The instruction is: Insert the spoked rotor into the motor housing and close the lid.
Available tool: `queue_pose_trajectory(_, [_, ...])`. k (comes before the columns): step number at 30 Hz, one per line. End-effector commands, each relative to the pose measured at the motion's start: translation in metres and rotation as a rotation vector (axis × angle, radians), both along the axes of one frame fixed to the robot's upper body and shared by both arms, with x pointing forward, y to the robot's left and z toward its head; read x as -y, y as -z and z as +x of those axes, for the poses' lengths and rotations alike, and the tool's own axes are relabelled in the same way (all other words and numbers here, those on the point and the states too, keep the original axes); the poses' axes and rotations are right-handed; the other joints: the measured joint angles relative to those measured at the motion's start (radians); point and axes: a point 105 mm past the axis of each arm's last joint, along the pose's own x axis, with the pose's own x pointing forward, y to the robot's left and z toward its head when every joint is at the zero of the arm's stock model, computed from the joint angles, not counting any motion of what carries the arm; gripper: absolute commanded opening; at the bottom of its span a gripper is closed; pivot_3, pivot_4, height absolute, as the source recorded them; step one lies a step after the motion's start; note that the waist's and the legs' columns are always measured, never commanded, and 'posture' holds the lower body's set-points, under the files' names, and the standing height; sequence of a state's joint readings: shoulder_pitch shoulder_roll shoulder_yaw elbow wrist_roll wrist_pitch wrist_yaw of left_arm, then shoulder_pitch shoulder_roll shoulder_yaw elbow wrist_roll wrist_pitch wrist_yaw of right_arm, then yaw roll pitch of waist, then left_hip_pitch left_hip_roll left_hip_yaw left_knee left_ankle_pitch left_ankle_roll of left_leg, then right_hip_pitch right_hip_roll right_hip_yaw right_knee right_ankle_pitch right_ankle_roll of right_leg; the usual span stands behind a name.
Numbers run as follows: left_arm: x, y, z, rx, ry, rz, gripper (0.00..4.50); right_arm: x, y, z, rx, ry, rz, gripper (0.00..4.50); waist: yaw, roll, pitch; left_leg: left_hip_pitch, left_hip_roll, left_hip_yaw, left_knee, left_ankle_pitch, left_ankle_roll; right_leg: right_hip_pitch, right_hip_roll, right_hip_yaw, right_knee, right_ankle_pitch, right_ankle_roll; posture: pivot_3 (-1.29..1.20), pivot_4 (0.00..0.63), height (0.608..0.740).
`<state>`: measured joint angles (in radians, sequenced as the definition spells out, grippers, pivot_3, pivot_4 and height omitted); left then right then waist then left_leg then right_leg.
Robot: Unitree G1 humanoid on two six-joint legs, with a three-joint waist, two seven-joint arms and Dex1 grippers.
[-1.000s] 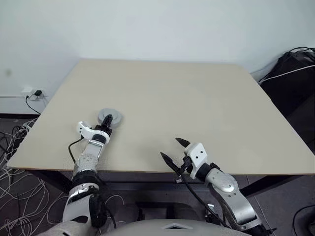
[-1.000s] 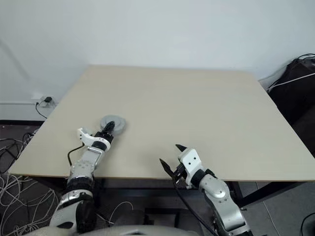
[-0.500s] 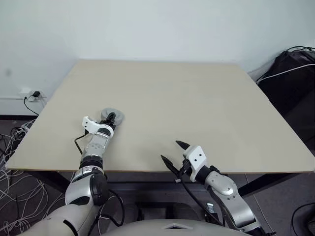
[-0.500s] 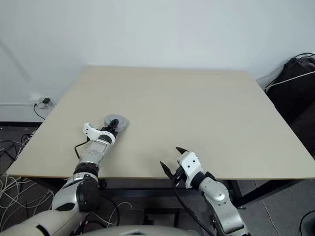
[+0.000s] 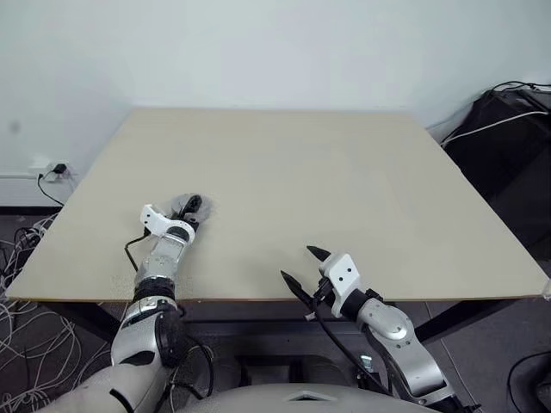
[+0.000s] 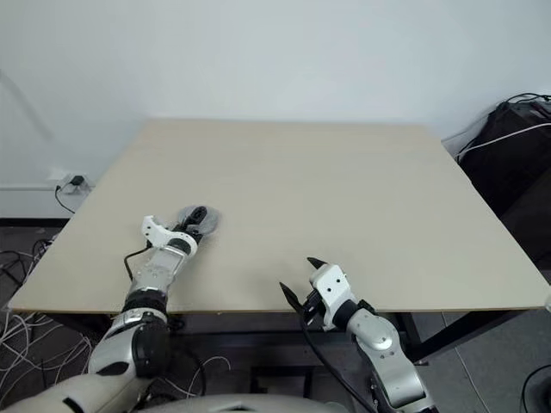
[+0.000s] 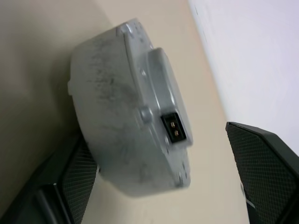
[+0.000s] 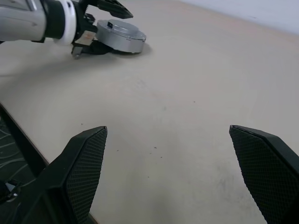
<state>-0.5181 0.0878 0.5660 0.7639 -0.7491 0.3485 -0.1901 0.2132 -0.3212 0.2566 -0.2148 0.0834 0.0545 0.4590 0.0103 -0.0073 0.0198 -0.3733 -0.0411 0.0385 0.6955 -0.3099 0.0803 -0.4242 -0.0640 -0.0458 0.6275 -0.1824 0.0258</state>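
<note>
Round silver-grey metal motor housing, its lid (image 7: 126,112) closed on top, lies flat on the beige wooden table (image 5: 344,189), near the table's front-left corner. Its upward face is smooth grey with a raised plate and a small black two-pin socket (image 7: 174,130) at the plate's edge. Whatever sits inside it is hidden.

Left gripper (image 6: 196,217) is at the housing, black textured fingers (image 7: 79,179) spread wide to either side of it. One finger sits close against the housing's rim, the other stands off with table showing between; contact cannot be made out. Jaws apart, nothing pinched. From the right wrist camera the upper finger reaches over the housing (image 8: 122,37).

Right gripper (image 5: 300,268) hangs over the table's near edge, well apart from the housing, jaws spread wide and empty.

Off the table: white cables (image 5: 21,344) on the floor at left, a black bag (image 5: 508,129) at right.
</note>
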Motion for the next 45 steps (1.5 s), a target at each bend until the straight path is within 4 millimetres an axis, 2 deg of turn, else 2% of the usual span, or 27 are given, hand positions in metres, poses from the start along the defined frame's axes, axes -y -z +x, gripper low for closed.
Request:
queue_pose_trajectory(1, [-0.005, 0.006, -0.02, -0.04, 0.017, 0.018, 4.48, 0.0, -0.01, 0.006, 0.038, 0.0, 0.01, 4.5, -0.005, 0.001, -0.004, 0.0, 0.0, 0.0, 0.0, 0.0, 0.0, 0.0, 0.0, 0.0, 0.0, 0.0, 0.0, 0.0, 0.0, 0.74])
queue_pose_trajectory(5, [-0.012, 0.015, -0.048, -0.076, 0.019, 0.024, 4.48, -0.002, -0.01, 0.006, 0.031, -0.011, 0.019, 4.5, -0.014, 0.004, -0.01, 0.001, 0.0, 0.0, 0.0, -0.001, 0.001, -0.001, -0.001, 0.001, 0.0, -0.001, -0.001, 0.0, 0.0, 0.74])
queue_pose_trajectory(9, [-0.008, 0.023, -0.078, -0.106, 0.131, 0.096, 4.48, -0.003, -0.01, 0.007, 0.027, -0.017, 0.023, 4.5, -0.019, 0.006, -0.012, 0.01, 0.0, 0.001, -0.002, -0.005, 0.008, 0.003, -0.002, 0.001, 0.0, -0.001, -0.002, 0.0, 0.0, 0.74])
queue_pose_trajectory(13, [0.007, 0.024, -0.11, -0.062, 0.382, 0.278, 4.48, -0.003, -0.009, 0.008, 0.013, -0.018, 0.027, 4.5, -0.021, 0.011, -0.015, 0.017, 0.0, 0.001, -0.004, -0.006, 0.008, 0.011, -0.003, 0.001, -0.001, -0.005, 0.003, 0.0, 0.0, 0.74])
queue_pose_trajectory(16, [0.012, 0.019, -0.124, 0.003, 0.479, 0.372, 4.48, -0.001, -0.008, 0.008, 0.008, -0.017, 0.026, 4.5, -0.018, 0.015, -0.016, 0.017, 0.0, 0.001, -0.005, -0.006, 0.009, 0.01, -0.003, 0.001, -0.001, -0.005, 0.003, 0.0, 0.0, 0.74])
queue_pose_trajectory(18, [0.013, 0.015, -0.131, 0.068, 0.527, 0.499, 4.48, -0.001, -0.007, 0.007, 0.005, -0.015, 0.026, 4.5, -0.013, 0.017, -0.015, 0.017, 0.0, 0.001, -0.005, -0.006, 0.009, 0.01, -0.004, 0.001, -0.001, -0.006, 0.002, 0.0, 0.0, 0.74])
queue_pose_trajectory(22, [0.022, 0.005, -0.138, 0.179, 0.544, 0.657, 4.48, 0.0, -0.005, 0.006, 0.004, 0.005, 0.029, 4.5, 0.001, 0.019, -0.014, 0.016, 0.0, 0.001, -0.007, -0.006, 0.009, 0.009, -0.005, 0.0, -0.002, -0.007, 0.003, 0.0, 0.0, 0.74])
queue_pose_trajectory(26, [0.035, -0.016, -0.139, 0.354, 0.462, 0.876, 4.48, 0.005, -0.004, 0.005, 0.017, 0.085, 0.043, 4.5, 0.018, 0.018, -0.012, 0.013, 0.0, 0.002, -0.008, -0.006, 0.009, 0.005, -0.006, 0.0, -0.002, -0.007, 0.002, 0.0, 0.0, 0.74])
queue_pose_trajectory(31, [0.051, -0.031, -0.144, 0.49, 0.354, 0.999, 4.48, 0.014, -0.001, 0.003, 0.055, 0.179, 0.033, 4.5, 0.034, 0.017, -0.012, 0.007, 0.0, 0.005, -0.008, -0.007, 0.01, -0.003, -0.007, 0.0, -0.002, -0.005, -0.002, 0.0, 0.0, 0.74])
queue_pose_trajectory(39, [0.052, -0.036, -0.148, 0.515, 0.247, 1.132, 4.48, 0.036, 0.001, -0.003, 0.079, 0.299, 0.037, 4.5, 0.033, 0.014, -0.01, 0.006, 0.0, 0.008, -0.008, -0.008, 0.014, -0.003, -0.008, 0.0, -0.002, -0.008, 0.004, 0.0, 0.0, 0.74])
queue_pose_trajectory(45, [0.055, -0.037, -0.15, 0.536, 0.249, 1.099, 4.48, 0.04, 0.003, -0.005, 0.074, 0.322, 0.035, 4.5, 0.032, 0.014, -0.007, 0.006, 0.0, 0.008, -0.008, -0.009, 0.014, -0.003, -0.008, 0.0, -0.002, -0.009, 0.006, 0.0, 0.0, 0.74])
